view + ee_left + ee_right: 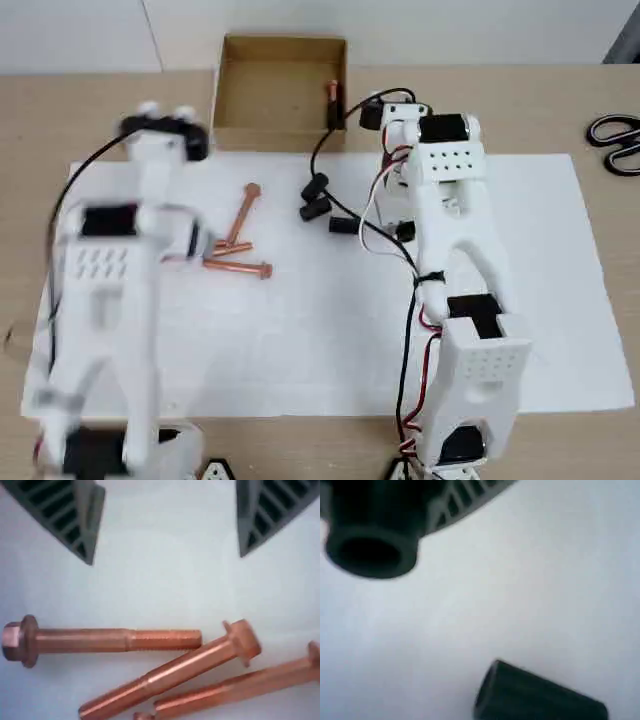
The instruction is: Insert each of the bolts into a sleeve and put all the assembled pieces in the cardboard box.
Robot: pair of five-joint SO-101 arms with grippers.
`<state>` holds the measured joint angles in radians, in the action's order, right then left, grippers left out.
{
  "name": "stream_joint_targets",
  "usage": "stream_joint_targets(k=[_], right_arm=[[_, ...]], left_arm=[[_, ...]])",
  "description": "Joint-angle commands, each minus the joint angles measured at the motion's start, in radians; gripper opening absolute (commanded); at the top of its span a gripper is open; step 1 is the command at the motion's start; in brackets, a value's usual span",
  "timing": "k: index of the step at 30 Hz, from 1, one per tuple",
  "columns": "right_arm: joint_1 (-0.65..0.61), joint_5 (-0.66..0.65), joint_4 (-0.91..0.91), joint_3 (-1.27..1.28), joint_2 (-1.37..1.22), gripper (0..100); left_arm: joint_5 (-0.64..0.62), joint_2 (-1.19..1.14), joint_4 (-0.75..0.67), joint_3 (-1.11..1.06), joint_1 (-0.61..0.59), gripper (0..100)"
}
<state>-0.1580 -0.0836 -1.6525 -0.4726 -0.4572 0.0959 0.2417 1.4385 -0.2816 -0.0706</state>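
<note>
Four copper bolts (pixel 240 267) lie on the white sheet; in the left wrist view these bolts (pixel 115 641) rest just below my left gripper (pixel 165 555), which is open with nothing between its fingers. In the high view the left gripper (pixel 205 245) hovers at the bolts' left end. My right gripper (pixel 403 230) is shut on a black sleeve (pixel 370 547), held off the sheet with its bore showing. Another sleeve (pixel 535 697) lies below it. Loose sleeves (pixel 315 197) sit mid-sheet. The cardboard box (pixel 232 95) stands at the back with one assembled piece (pixel 333 95) inside.
Black-handled scissors (pixel 620 140) lie at the far right of the table. Cables (pixel 375 215) trail from the right arm across the sheet near the sleeves. The white sheet (pixel 300 340) has open room toward the front.
</note>
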Motion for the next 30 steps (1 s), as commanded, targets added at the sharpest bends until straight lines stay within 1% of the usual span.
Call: stream_joint_targets(k=[1,5,10,14,19,30], right_arm=[[0.010,0.005,-0.013,-0.043,0.073,0.3],[0.010,0.005,-0.019,-0.043,0.073,0.3],[0.008,0.005,-0.018,-0.043,0.071,0.3],[0.008,0.005,-0.018,-0.043,0.071,0.3],[0.008,0.005,-0.018,-0.043,0.070,0.3],[0.008,0.005,-0.018,-0.043,0.070,0.3]], left_arm=[[0.015,-0.285,0.015,0.240,0.044,18],[0.014,-0.540,0.017,0.435,0.049,18],[0.012,-0.746,0.048,0.651,0.051,18],[-0.031,-0.865,0.075,0.831,0.051,18],[-0.052,-1.002,0.097,1.020,0.061,18],[-0.087,-1.238,0.150,1.307,0.083,18]])
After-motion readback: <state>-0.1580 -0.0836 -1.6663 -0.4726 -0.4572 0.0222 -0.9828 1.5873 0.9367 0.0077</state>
